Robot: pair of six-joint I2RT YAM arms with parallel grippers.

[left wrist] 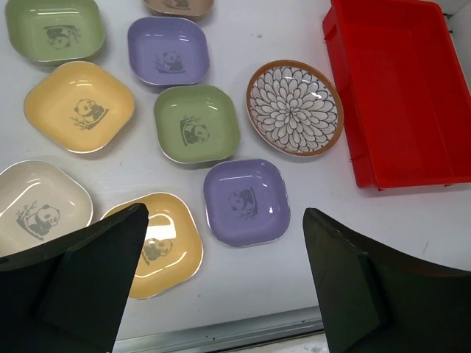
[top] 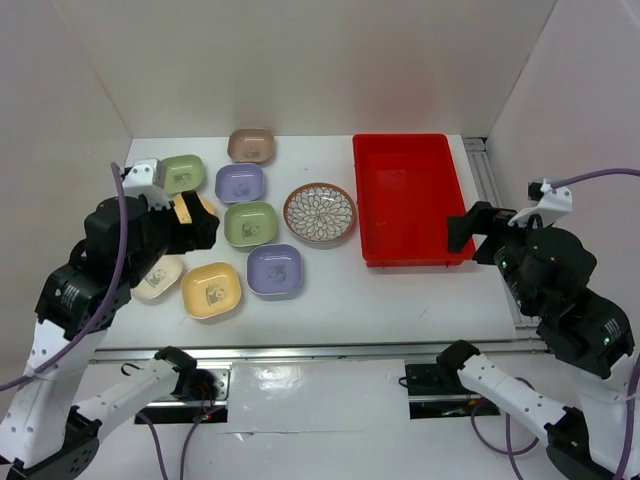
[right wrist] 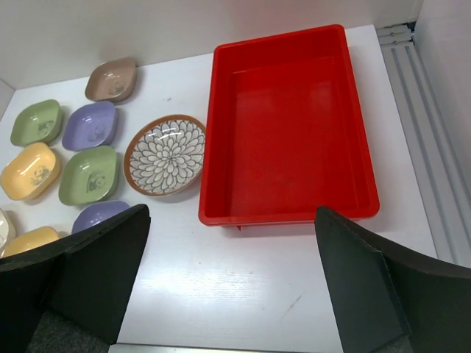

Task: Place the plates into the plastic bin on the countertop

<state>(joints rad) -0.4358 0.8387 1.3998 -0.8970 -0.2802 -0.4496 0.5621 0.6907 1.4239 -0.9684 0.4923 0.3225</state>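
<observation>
Left gripper hangs over the near edge of the dish cluster, its fingers spread wide with nothing between them. Below and beyond it, eight small panda-printed dishes sit on the white countertop. They are a cream dish at far left, a far green dish, a far yellow dish, a near yellow dish, a far lilac dish, a middle green dish, a tan-pink dish at the back and a near lilac dish. Just right of them lies the round petal-pattern plate, near the red plastic bin but not touching it. The bin's floor shows bare in the right wrist view; no dish is inside. At far right, the right gripper hovers by the bin's near right corner, fingers likewise apart and empty. By this showing the job stands at its very start. All nine pieces are on the table and none is yet gripped, so every transfer into the bin is left to do.
</observation>
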